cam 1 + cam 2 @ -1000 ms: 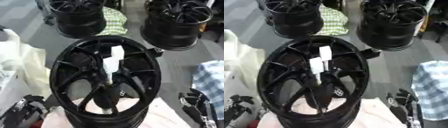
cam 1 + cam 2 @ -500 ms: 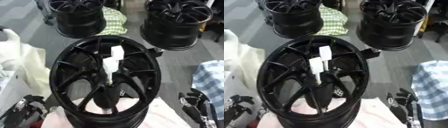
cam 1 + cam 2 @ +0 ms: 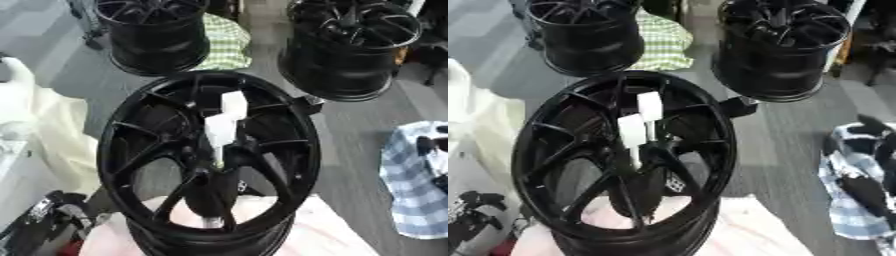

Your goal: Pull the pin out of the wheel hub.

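A black spoked wheel hub (image 3: 131, 150) lies flat on a pink cloth in the middle of both views. Two white pins (image 3: 220, 131) with blocky white heads stand up out of its centre, their thin shafts running down into the hub bore. No hand touches the pins. My left hand (image 3: 54, 214) rests open at the lower left, beside the rim. Dark and partly cut off by the picture edge, my right hand (image 3: 859, 185) hangs open at the right, over a blue checked cloth and well away from the hub.
Two more black wheels (image 3: 157, 30) (image 3: 350, 45) stand at the back with a green checked cloth (image 3: 223, 42) between them. A cream cloth (image 3: 44, 130) lies left, the blue checked cloth (image 3: 411, 200) right. Grey floor shows between hub and cloth.
My right hand has risen from the lower right corner to the right edge, over the blue checked cloth. The hub, the pins and my left hand have not moved.
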